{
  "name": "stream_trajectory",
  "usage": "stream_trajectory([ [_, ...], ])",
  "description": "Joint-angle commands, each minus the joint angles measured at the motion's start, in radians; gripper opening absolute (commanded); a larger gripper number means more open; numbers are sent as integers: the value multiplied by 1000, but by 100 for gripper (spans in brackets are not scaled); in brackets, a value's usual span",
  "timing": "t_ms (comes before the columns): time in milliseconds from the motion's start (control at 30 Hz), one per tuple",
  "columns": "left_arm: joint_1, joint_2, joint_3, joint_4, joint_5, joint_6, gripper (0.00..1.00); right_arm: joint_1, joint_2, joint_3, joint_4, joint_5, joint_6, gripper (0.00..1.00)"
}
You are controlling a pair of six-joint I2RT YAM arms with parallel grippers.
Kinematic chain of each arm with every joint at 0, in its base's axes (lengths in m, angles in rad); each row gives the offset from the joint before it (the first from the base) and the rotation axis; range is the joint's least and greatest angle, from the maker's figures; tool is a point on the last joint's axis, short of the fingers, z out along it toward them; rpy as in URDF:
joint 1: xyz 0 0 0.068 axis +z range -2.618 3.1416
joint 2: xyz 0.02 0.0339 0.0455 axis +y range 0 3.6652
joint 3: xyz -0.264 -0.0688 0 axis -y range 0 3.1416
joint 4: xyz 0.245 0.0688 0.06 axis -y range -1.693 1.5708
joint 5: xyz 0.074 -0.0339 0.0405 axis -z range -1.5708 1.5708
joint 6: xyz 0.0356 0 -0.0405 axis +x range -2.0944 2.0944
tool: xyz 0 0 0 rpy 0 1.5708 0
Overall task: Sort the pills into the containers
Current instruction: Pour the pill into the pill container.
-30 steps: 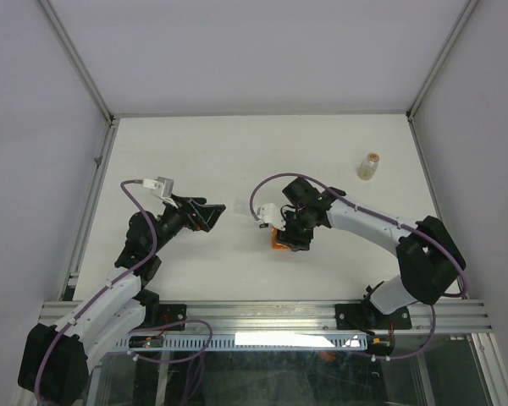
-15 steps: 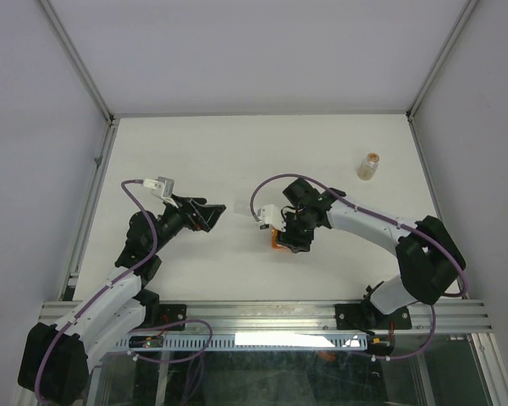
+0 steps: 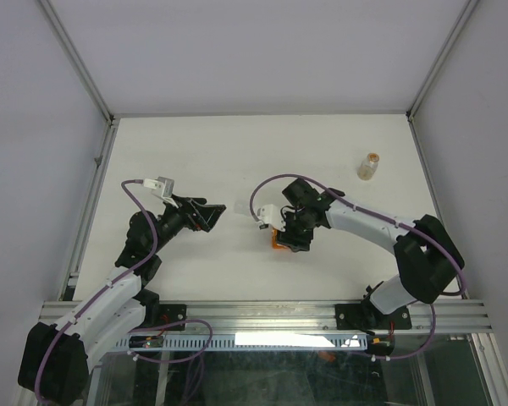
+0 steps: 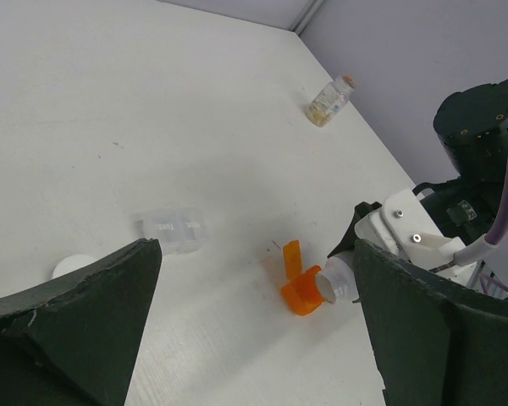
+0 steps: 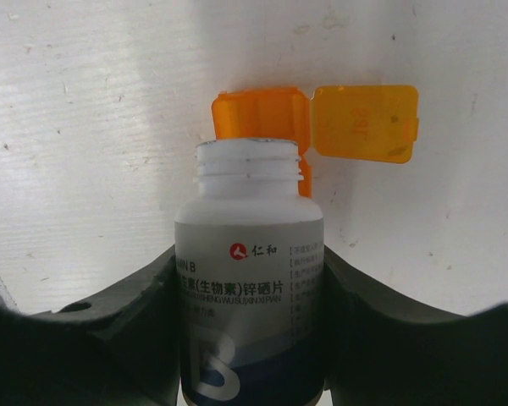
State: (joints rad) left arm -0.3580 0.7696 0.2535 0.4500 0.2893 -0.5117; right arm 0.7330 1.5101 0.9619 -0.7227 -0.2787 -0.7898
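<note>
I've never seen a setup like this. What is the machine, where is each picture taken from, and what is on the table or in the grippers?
Two robot arms are bolted side by side at the near edge of a white table. The wide picture looks down from above and behind them. The other two come from a camera on each wrist, so you see that arm's own fingers.

The right gripper is closed around a white bottle with its cap off. The bottle's mouth points at a small orange cup whose flip lid lies open.

The left gripper is open and holds nothing. Just ahead of it, a clear vial lies on its side near a round white cap. A small bottle with tan contents sits toward the far right corner.
</note>
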Motion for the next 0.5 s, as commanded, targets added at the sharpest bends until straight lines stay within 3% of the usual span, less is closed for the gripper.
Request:
stream_trajectory([
  [0, 6, -1, 29, 51, 18, 20, 99, 0, -21, 19, 21, 8, 3, 0],
  [33, 7, -1, 31, 44, 21, 22, 99, 0, -13, 52, -28, -54, 10, 0],
  [133, 7, 1, 28, 54, 18, 18, 99, -3, -31, -8, 57, 40, -3, 0],
  [200, 7, 3, 32, 45, 21, 22, 99, -2, -21, 45, -23, -52, 11, 0],
  [267, 6, 1, 29, 50, 17, 19, 99, -2, -42, -3, 59, 30, 7, 0],
  [333, 7, 3, 29, 48, 21, 21, 99, -3, -32, 41, -16, -45, 14, 0],
  [400, 6, 3, 30, 49, 17, 18, 99, -3, -43, -13, 73, 33, 7, 0],
  [467, 6, 6, 33, 49, 24, 22, 99, -2, -10, 48, -30, -29, 14, 0],
])
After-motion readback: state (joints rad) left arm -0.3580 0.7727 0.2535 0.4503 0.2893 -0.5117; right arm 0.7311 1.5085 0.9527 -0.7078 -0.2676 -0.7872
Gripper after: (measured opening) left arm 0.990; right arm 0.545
